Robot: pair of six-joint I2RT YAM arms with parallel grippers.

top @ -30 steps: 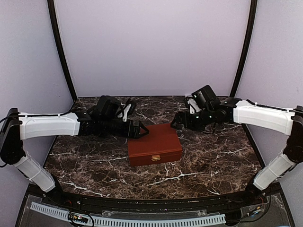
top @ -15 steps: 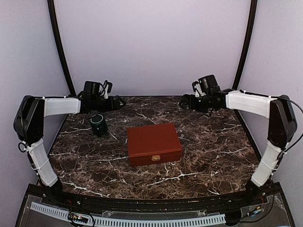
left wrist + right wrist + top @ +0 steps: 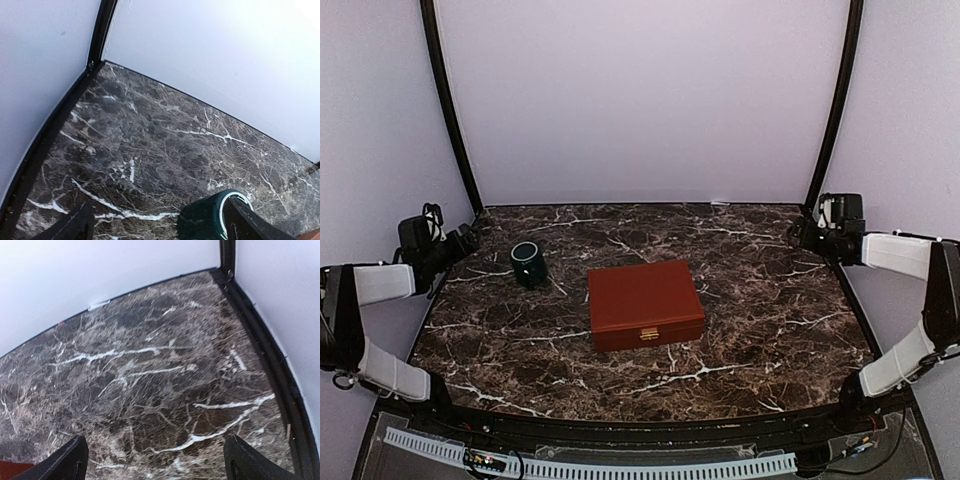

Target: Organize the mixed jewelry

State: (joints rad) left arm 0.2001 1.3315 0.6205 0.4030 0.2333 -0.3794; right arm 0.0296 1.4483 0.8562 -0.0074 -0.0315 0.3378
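Observation:
No mixed jewelry shows in any view. The red-brown wooden box [image 3: 645, 303] lies shut at the table's middle. A dark green cup [image 3: 528, 262] stands upright to its left. My left gripper [image 3: 458, 246] is drawn back to the table's left edge, open and empty. In the left wrist view the cup [image 3: 212, 219] sits low and right, just past the right finger [image 3: 250, 225], apart from the left gripper [image 3: 160, 231]. My right gripper [image 3: 800, 236] hovers at the far right edge, open and empty. Its wrist view has only bare marble between the fingers of the right gripper [image 3: 157, 465].
Dark marble tabletop [image 3: 760, 320] with black corner posts [image 3: 450, 110] and pale walls on three sides. A corner of the box [image 3: 9, 471] shows at the bottom left of the right wrist view. The table's black rim [image 3: 280, 375] runs close beside the right gripper.
Both arms have pulled away from the box, outward to the table's left and right edges. The green cup, hidden behind the left arm a second ago, now stands uncovered.

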